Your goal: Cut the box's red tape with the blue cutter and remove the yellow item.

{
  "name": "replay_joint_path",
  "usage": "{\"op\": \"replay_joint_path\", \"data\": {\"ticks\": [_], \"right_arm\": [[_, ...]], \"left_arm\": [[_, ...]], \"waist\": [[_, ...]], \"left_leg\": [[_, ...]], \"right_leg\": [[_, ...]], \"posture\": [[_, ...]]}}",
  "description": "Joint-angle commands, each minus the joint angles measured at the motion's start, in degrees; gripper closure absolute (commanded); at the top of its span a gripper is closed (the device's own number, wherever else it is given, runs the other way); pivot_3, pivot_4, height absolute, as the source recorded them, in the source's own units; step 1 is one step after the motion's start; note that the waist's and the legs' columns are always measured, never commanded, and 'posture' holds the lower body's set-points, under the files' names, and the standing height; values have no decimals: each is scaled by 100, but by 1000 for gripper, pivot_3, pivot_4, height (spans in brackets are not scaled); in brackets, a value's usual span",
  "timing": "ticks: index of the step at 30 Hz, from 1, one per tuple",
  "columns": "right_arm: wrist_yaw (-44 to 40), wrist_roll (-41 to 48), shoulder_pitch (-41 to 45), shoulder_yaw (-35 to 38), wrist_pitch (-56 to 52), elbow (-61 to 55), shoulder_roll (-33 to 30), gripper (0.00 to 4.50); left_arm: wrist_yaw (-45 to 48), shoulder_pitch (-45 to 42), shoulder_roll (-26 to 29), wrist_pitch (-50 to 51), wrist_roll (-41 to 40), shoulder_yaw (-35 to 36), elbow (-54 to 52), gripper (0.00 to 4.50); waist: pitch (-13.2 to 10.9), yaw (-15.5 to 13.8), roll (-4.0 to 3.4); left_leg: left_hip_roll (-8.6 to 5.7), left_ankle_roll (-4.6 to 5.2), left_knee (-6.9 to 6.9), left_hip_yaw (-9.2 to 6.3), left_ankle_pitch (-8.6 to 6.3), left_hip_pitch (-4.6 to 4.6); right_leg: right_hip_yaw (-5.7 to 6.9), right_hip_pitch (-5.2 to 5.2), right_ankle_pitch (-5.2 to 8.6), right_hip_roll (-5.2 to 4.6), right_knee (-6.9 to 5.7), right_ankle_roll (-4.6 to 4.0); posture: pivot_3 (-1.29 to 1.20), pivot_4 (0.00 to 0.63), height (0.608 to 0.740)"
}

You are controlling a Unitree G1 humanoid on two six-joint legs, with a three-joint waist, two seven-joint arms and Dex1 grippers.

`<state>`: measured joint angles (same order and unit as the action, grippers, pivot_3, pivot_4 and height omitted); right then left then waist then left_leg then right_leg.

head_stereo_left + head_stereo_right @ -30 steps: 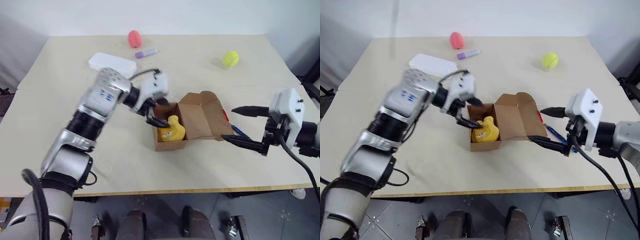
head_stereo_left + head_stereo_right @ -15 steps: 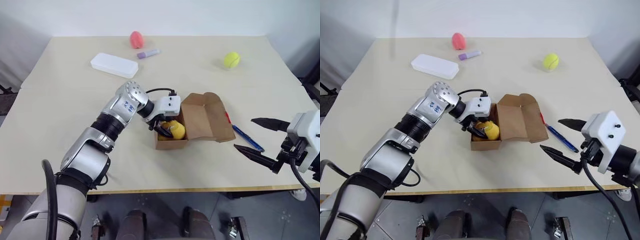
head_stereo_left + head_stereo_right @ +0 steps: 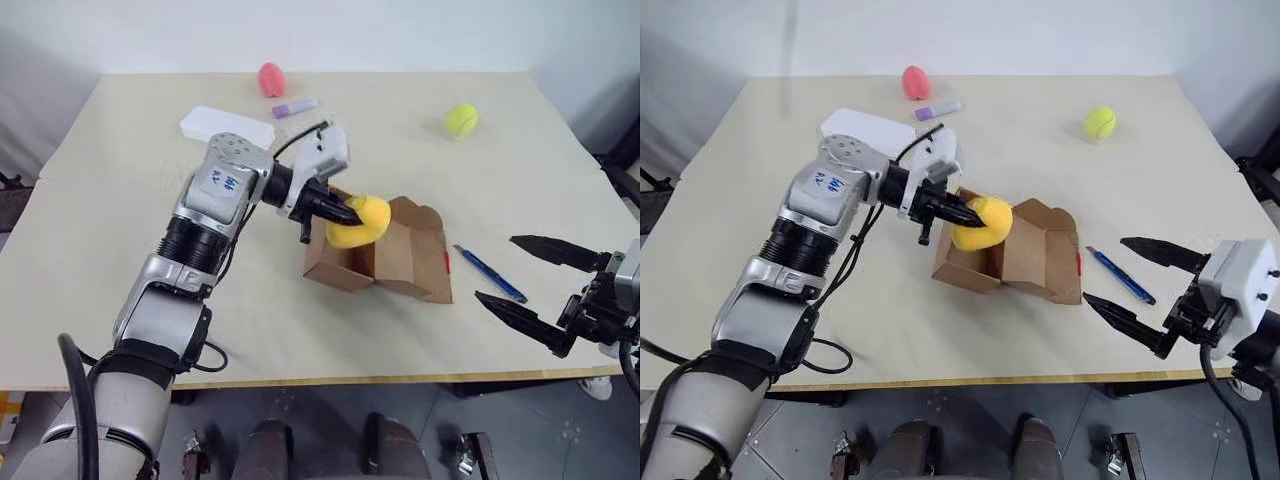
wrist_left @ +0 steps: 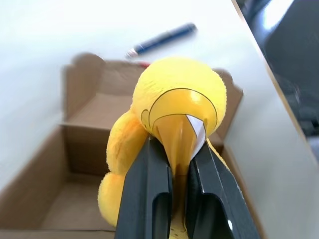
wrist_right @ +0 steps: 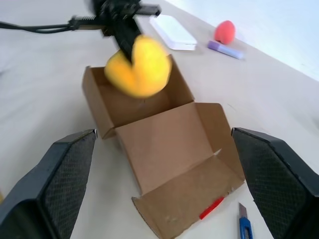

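The brown cardboard box (image 3: 385,262) lies open in the middle of the table, flaps spread, with a bit of red tape (image 5: 212,207) on one flap's edge. Just above its opening hangs the yellow item (image 3: 360,220), a soft rounded plush, and my left gripper (image 3: 345,212) is shut on it; its black fingers (image 4: 149,189) pinch the plush from both sides. The blue cutter (image 3: 490,273) lies on the table to the right of the box. My right gripper (image 3: 1106,270) stands open near the table's front right, apart from the box and the cutter.
At the back of the table lie a flat white case (image 3: 227,128), a pink egg-shaped object (image 3: 269,77) and a short purple tube (image 3: 293,106). A yellow-green ball (image 3: 461,119) sits at the back right. The table's front edge (image 3: 400,380) runs just below my right gripper.
My left gripper has shut on the yellow item inside the box and lifted it above the opening. The box has shifted and turned. My right gripper has drawn back to the right.
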<state>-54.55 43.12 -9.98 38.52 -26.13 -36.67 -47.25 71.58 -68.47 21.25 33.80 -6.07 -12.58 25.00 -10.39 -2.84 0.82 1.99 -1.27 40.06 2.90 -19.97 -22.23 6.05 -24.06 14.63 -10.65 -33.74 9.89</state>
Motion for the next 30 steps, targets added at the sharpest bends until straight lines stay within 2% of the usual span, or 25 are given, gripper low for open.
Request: {"op": "replay_joint_path", "data": {"ticks": [1, 3, 5, 8, 12, 14, 17, 19, 20, 24, 30], "right_arm": [[-192, 227, 324, -16, 165, 183, -160, 0], [-310, 312, 479, -43, 183, 328, -189, 0], [-493, 259, 746, -224, 223, 632, -331, 0], [-702, 188, 973, -388, 296, 933, -440, 0], [-1173, -113, 1954, -1133, 513, 1946, -703, 0], [-1322, -221, 2299, -1384, 593, 2265, -739, 0], [-1530, -361, 2729, -1688, 698, 2673, -728, 0], [-1675, -425, 2985, -1865, 769, 2909, -695, 0], [-1738, -424, 3090, -1921, 792, 3001, -678, 0], [-2054, -124, 3485, -1894, 823, 3384, -508, 0], [-2711, -267, 3475, -1824, 979, 3959, -753, 0]], "left_arm": [[-566, -148, 254, 519, -196, 527, -480, 4493], [-866, -197, 365, 685, -162, 648, -511, 4493], [-1329, -164, 864, 835, 85, 870, -371, 4493], [-1740, -58, 1272, 1002, 212, 931, -325, 4493], [-2201, 1297, 2719, 1497, 723, 1102, -827, 4493], [-2294, 1770, 3008, 1730, 641, 1269, -1140, 4493], [-2377, 2334, 3249, 1966, 513, 1473, -1533, 4493], [-2518, 2550, 3328, 2068, 454, 1706, -1732, 3801], [-2553, 2635, 3373, 2066, 424, 1799, -1815, 3605], [-2624, 2943, 3516, 1968, 238, 2173, -2005, 2383], [-2358, 3549, 3839, 1720, -76, 2602, -2157, 611]], "waist": [[0, 12, 0], [0, 29, 0], [0, 68, 0], [0, 133, 0], [6, 301, -16], [2, 328, -11], [-10, 229, 9], [-11, 118, 12], [-11, 104, 12], [-11, 141, 12], [-11, 169, 11]], "left_leg": [[0, 0, 0, 0, 0, 5], [0, 0, -2, -1, 0, 13], [1, 0, -2, -2, 0, 18], [1, 0, -4, -3, 0, 21], [1, 0, -19, 9, 0, 44], [2, -1, -49, 15, 0, 86], [7, -5, -48, 9, 2, 84], [7, -7, -23, 7, -5, 71], [7, -5, -14, 6, -9, 67], [6, -3, -8, 7, -15, 70], [8, -6, -16, 13, -16, 79]], "right_leg": [[0, 4, 0, 0, 0, 0], [-1, 10, 0, 1, 1, 0], [-1, 16, 0, 1, 0, 0], [-1, 17, 0, 0, -2, 0], [-7, 23, -2, 0, -1, 3], [-11, 37, -1, 1, -5, 2], [-7, 39, -1, 1, -12, 2], [-7, 41, -1, 1, -6, 3], [-6, 44, -2, 1, -6, 3], [-6, 51, -2, 1, -3, 4], [-7, 50, -2, 2, -7, 4]], "posture": [[0, 150, 740], [0, 150, 740], [0, 150, 740], [0, 150, 740], [0, 150, 740], [0, 150, 740], [0, 150, 740], [0, 150, 740], [0, 150, 740], [0, 150, 740], [0, 150, 740]]}}
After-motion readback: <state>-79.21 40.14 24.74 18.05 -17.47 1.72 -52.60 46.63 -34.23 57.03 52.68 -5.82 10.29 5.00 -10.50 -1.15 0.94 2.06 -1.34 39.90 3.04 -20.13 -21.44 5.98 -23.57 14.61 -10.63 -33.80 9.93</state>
